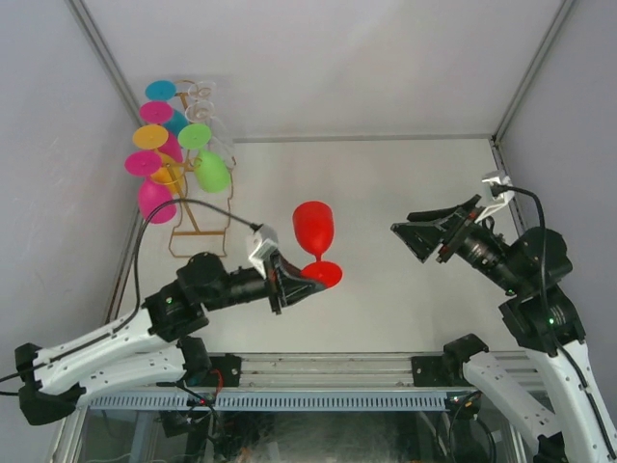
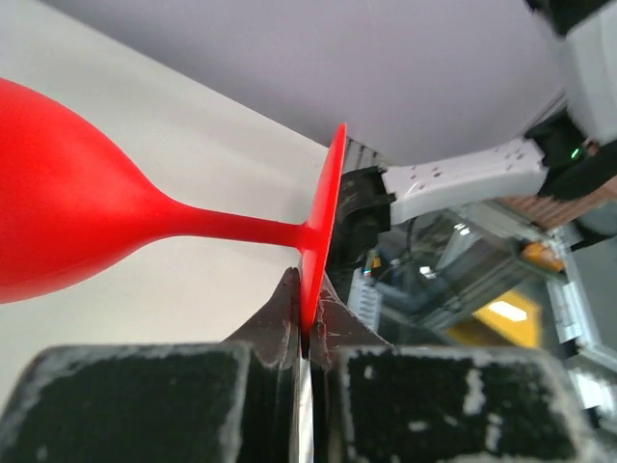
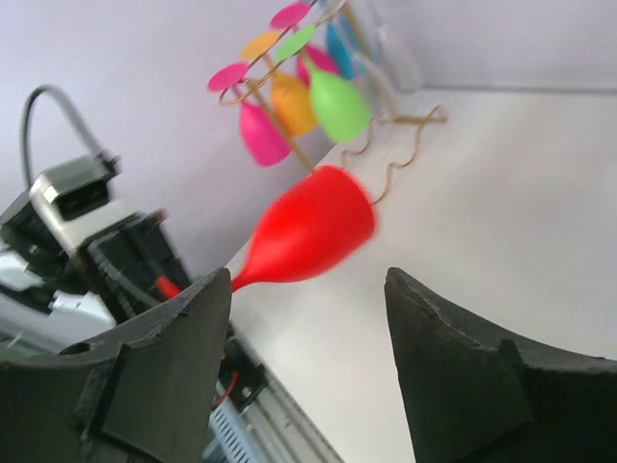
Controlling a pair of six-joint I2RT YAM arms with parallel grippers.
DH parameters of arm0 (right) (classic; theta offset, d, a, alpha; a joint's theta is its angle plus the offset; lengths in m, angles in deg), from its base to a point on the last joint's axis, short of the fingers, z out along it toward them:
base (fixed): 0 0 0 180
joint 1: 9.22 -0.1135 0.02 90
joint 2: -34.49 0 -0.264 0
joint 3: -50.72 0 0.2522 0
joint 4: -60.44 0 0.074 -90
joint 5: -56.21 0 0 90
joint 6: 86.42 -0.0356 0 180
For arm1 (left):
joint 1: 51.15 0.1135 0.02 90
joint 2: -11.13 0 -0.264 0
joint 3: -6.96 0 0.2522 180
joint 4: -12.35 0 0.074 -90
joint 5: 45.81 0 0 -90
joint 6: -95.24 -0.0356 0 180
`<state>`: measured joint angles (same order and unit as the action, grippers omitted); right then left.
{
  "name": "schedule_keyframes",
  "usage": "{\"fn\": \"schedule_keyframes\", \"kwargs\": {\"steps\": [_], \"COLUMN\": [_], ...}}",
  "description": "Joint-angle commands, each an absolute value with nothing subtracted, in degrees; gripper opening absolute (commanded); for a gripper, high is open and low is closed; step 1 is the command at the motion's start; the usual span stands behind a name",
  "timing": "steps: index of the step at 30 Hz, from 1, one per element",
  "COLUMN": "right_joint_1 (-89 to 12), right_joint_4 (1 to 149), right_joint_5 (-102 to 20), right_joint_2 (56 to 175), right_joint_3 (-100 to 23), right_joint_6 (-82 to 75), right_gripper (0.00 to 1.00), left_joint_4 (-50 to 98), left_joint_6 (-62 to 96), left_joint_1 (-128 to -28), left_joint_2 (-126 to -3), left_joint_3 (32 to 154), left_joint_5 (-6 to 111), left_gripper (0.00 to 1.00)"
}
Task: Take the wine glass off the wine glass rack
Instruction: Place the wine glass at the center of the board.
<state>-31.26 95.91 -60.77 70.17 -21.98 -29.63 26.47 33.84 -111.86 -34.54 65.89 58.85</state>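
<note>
Red glass [image 1: 313,227] held clear of rack [image 1: 197,231].
Left jaws clamped on its foot; right jaws apart. Next: pass it to right gripper.

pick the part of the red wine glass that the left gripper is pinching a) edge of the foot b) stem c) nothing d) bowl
a: the left wrist view shows the left gripper shut on the thin foot edge of the red wine glass, with stem and bowl clear of its fingers.
</note>
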Motion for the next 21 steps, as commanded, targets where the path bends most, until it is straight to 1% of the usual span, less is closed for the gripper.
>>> {"fn": "schedule_keyframes", "kwargs": {"steps": [1, 2, 4, 6, 8, 12, 14, 16, 18, 20, 21], "right_joint_1": [-28.91, -28.45, -27.64, -27.48, -27.40, -27.42, -27.39, -27.41, -27.41, -27.46, -27.65], "right_joint_4": [100.90, 100.70, 100.42, 97.77, 95.59, 97.27, 98.71, 101.77, 104.77, 107.01, 107.43], "right_joint_5": [-51.66, -52.02, -53.63, -57.00, -60.08, -66.99, -72.76, -80.17, -84.43, -86.00, -88.82], "right_joint_2": [68.20, 67.83, 67.04, 65.48, 64.49, 65.50, 67.34, 71.71, 76.15, 80.30, 82.14], "right_joint_3": [-24.39, -24.43, -25.55, -25.86, -25.74, -26.83, -26.85, -26.85, -27.08, -27.37, -27.38], "right_joint_6": [-25.95, -26.35, -27.96, -29.43, -29.22, -27.36, -27.35, -27.29, -27.99, -29.25, -29.96], "right_gripper": [0.66, 0.67, 0.67, 0.70, 0.72, 0.76, 0.81, 0.82, 0.78, 0.62, 0.61], "left_joint_4": [25.89, 26.10, 28.23, 30.27, 31.61, 35.08, 36.74, 37.14, 38.32, 39.92, 39.57], "left_joint_6": [10.43, 6.58, -2.67, -8.10, -10.08, -12.93, -14.33, -14.70, -15.07, -16.24, -16.36], "left_joint_1": [-114.64, -114.69, -114.62, -114.67, -114.68, -114.68, -114.69, -114.64, -114.68, -114.68, -114.69], "left_joint_2": [-27.06, -26.01, -24.07, -22.70, -21.83, -22.07, -22.48, -22.84, -23.66, -24.27, -24.25], "left_joint_3": [59.67, 58.65, 57.13, 56.00, 55.29, 55.43, 55.90, 56.01, 56.44, 57.49, 57.44], "left_joint_5": [53.31, 55.58, 63.85, 68.68, 70.49, 74.35, 76.72, 77.76, 79.52, 82.75, 86.44], "left_gripper": [0.00, 0.00, 0.00, 0.00, 0.00, 0.00, 0.00, 0.00, 0.00, 0.00, 0.00]}}
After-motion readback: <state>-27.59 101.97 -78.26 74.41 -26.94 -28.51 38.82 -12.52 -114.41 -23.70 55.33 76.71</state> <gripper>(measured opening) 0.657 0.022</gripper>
